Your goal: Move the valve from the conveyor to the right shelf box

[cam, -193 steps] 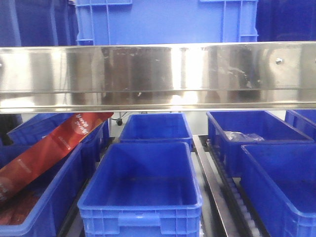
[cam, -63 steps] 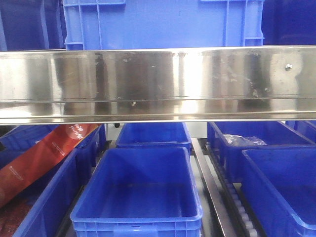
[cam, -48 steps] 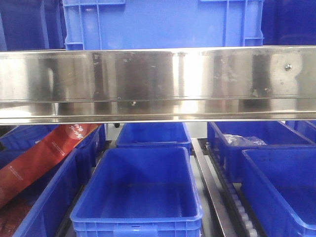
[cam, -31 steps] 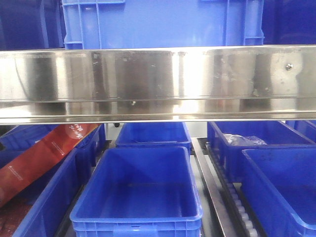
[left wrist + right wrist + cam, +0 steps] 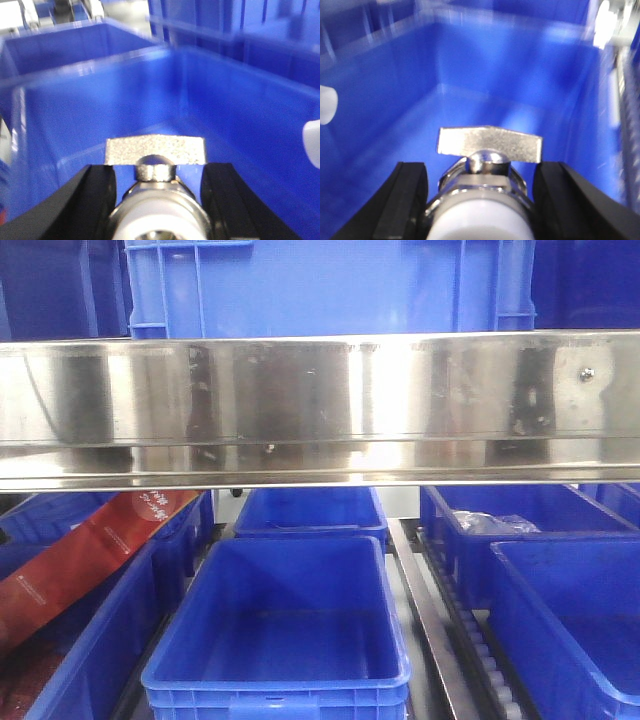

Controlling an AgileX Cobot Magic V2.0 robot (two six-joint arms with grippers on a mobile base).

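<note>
Blue box [image 5: 470, 65] surrounds the silver parts of the right gripper [image 5: 483, 200].

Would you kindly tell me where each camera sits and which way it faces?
Front-facing: outside the arms, facing the steel shelf rail and the blue boxes below it; no robot part shows.
Left wrist: behind the left gripper, looking into a blue box; no valve shows.
Right wrist: behind the right gripper, likewise.
Shared: both wrist views show a box's blue inside.
</note>
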